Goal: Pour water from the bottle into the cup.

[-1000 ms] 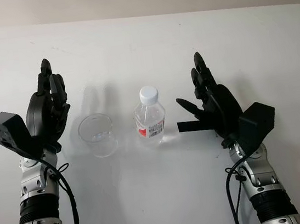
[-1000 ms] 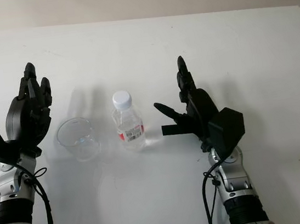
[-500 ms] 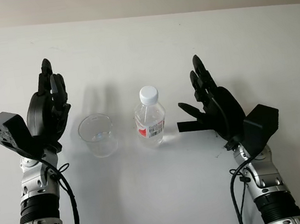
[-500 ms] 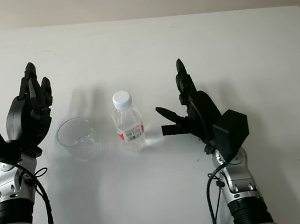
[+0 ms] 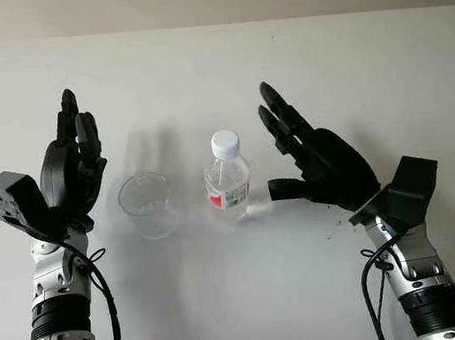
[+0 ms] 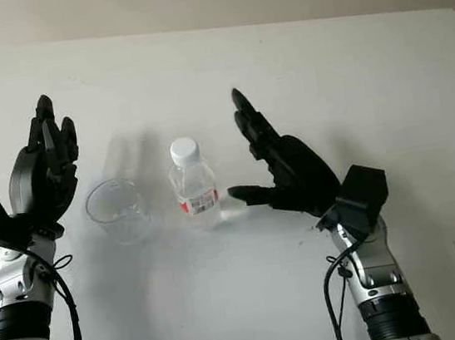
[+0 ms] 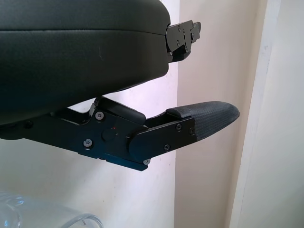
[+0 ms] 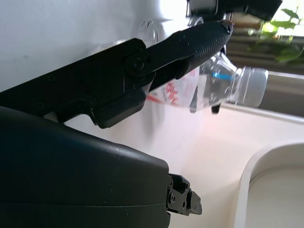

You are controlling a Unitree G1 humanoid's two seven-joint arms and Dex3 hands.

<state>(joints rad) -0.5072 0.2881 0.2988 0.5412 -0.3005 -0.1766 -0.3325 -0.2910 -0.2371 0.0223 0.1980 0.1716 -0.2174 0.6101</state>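
Observation:
A clear plastic bottle (image 5: pixel 228 184) with a white cap and a red label stands upright near the middle of the white table. To its left stands a clear plastic cup (image 5: pixel 147 206), upright. My right hand (image 5: pixel 314 158) is open just right of the bottle, palm toward it, thumb close to the bottle's base, not touching it. The right wrist view shows the bottle (image 8: pixel 223 85) beyond one black finger. My left hand (image 5: pixel 74 169) is open and raised left of the cup, apart from it.
The white table (image 5: pixel 223 70) extends far behind both objects, and a pale wall runs beyond its back edge. The table's front edge lies close to my arms.
My right hand has moved left and forward toward the bottle and tilted its fingers that way. The left hand, cup and bottle have stayed put.

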